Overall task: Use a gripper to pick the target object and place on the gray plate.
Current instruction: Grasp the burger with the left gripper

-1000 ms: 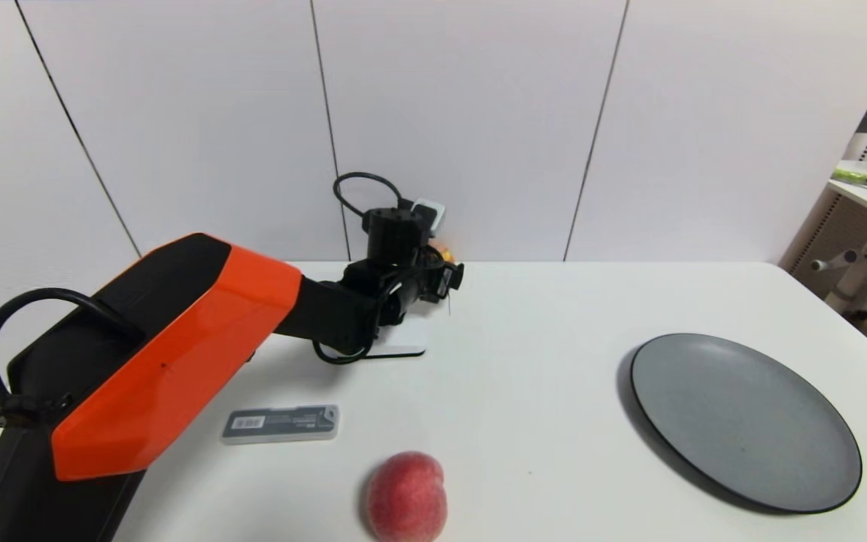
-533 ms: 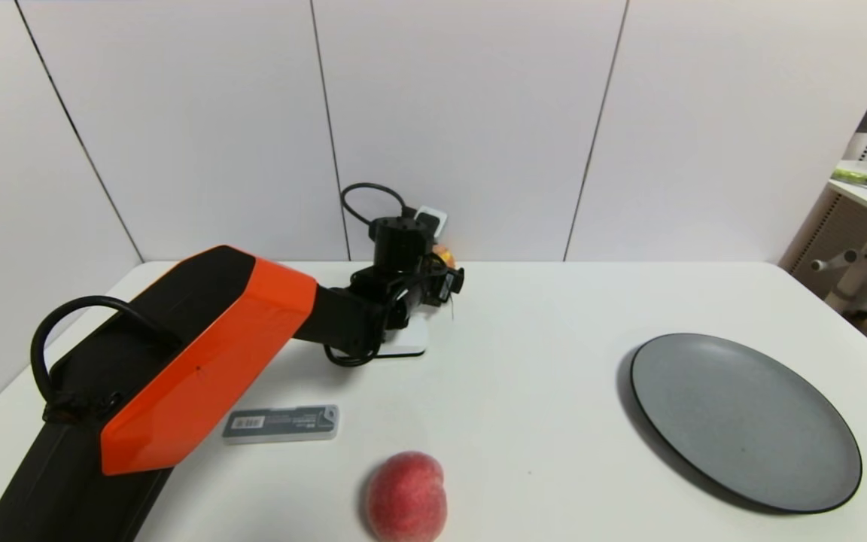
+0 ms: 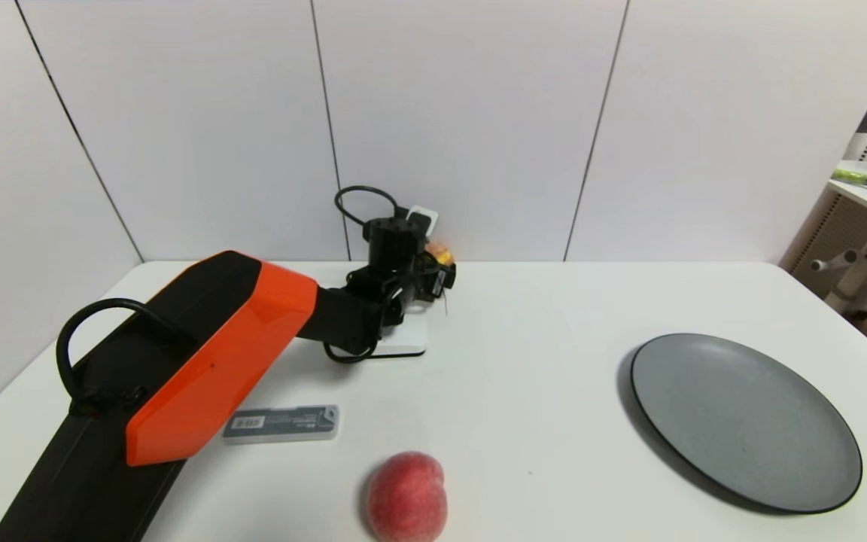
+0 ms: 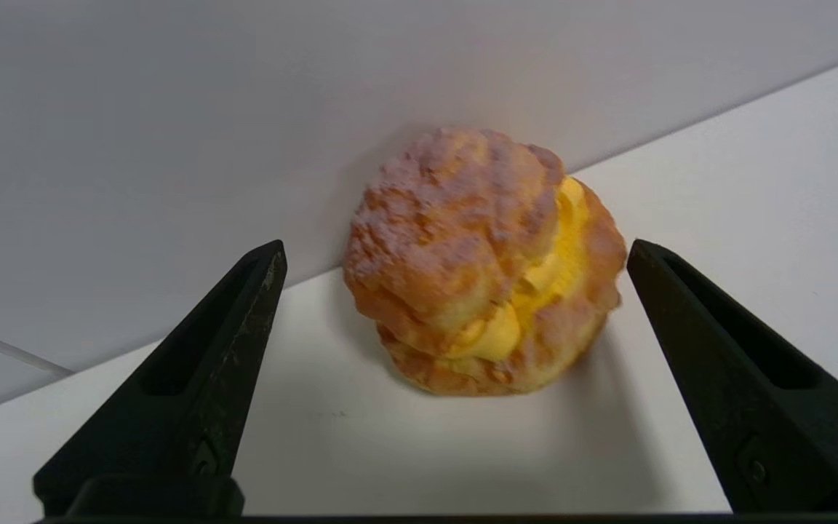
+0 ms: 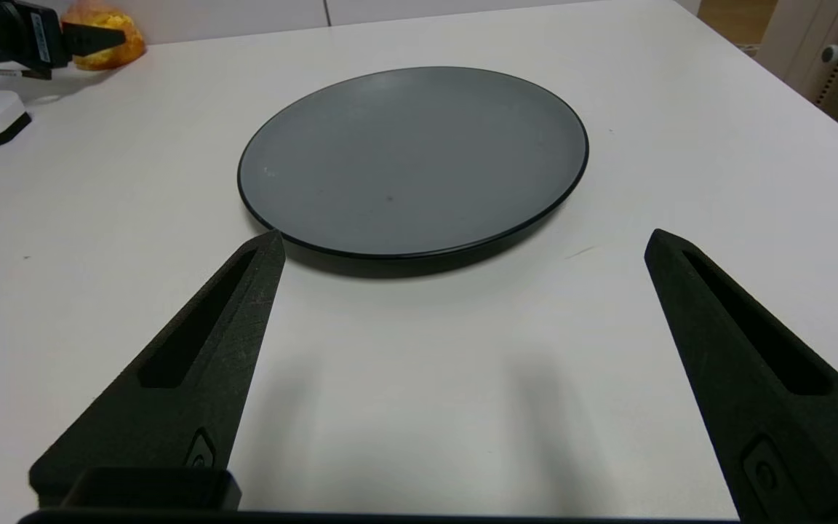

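Since the cream puff (image 4: pixel 483 262) looks light and crushable, close your spread left gripper (image 4: pixel 455 251) gently across its crusty flanks; avoid the filling.

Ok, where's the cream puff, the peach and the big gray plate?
cream puff (image 4: pixel 484 262): left wrist view, on its crackled crust, between the open fingers.
peach (image 3: pixel 406 497): head view, on its pink skin, near table edge.
plate (image 3: pixel 742 421): head view, on its bare gray middle.
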### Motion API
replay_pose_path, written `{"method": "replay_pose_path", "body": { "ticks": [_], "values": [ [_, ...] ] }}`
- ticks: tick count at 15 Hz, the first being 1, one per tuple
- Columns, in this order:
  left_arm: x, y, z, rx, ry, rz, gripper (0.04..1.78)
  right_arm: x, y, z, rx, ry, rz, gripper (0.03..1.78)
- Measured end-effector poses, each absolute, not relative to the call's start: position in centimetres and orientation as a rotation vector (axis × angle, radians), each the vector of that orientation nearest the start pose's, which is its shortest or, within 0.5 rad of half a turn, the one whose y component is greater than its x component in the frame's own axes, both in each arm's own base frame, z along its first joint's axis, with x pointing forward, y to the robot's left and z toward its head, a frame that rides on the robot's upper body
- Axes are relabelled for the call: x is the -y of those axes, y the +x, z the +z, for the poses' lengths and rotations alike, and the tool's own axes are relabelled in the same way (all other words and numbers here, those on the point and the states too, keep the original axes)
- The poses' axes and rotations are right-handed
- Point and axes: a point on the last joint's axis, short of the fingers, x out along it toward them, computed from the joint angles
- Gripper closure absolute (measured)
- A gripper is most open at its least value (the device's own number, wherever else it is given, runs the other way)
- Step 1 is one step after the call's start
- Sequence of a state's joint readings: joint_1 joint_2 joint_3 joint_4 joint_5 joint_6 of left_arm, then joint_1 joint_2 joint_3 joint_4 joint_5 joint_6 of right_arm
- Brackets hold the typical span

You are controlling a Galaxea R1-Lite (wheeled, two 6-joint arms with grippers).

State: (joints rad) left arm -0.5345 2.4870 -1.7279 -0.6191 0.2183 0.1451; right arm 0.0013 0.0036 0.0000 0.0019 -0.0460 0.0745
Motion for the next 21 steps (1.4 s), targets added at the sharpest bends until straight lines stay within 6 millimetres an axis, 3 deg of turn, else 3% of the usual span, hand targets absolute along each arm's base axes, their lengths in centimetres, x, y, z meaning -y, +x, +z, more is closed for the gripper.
{"method": "replay_pose_path", "body": {
  "ticks": [9,13,18,21],
  "values": [
    [26.14,45.18,9.66,-0.111,0.186,-0.324,0.13,0.11,-2.25,7.54,-0.004,0.074,-0.044,0.1],
    [26.18,45.17,9.64,-0.113,0.183,-0.326,0.72,0.11,-2.26,7.54,-0.004,0.074,-0.045,0.1],
    [26.32,45.09,9.65,-0.111,0.182,-0.33,1.22,0.11,-2.26,7.54,-0.004,0.075,-0.045,0.1],
    [26.39,45.01,9.76,-0.11,0.182,-0.331,1.23,0.11,-2.25,7.53,-0.004,0.075,-0.044,0.1]
  ]
}}
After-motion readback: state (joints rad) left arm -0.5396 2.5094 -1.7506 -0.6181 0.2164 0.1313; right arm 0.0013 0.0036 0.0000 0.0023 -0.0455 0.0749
